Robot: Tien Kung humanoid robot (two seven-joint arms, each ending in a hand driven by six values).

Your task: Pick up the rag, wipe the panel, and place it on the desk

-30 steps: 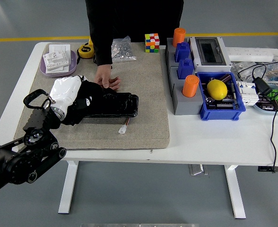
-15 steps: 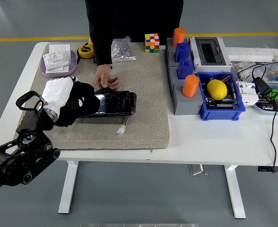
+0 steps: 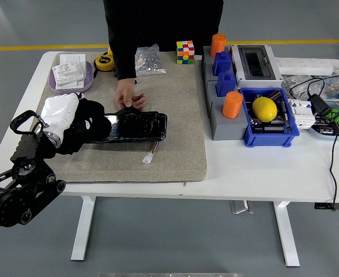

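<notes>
The left robot hand point(image 3: 71, 118) is clamped on a dark rag point(image 3: 86, 127) at the left end of the glossy black panel point(image 3: 134, 126), which a person's hand point(image 3: 128, 98) apparently steadies from the bench's point(image 3: 262, 167) far side for wiping.

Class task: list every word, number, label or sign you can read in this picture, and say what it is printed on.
None can be read.
White cards in the purple tray: print too small.
Tape measure: label blurred.
Breaker box: no legible marking.
</notes>
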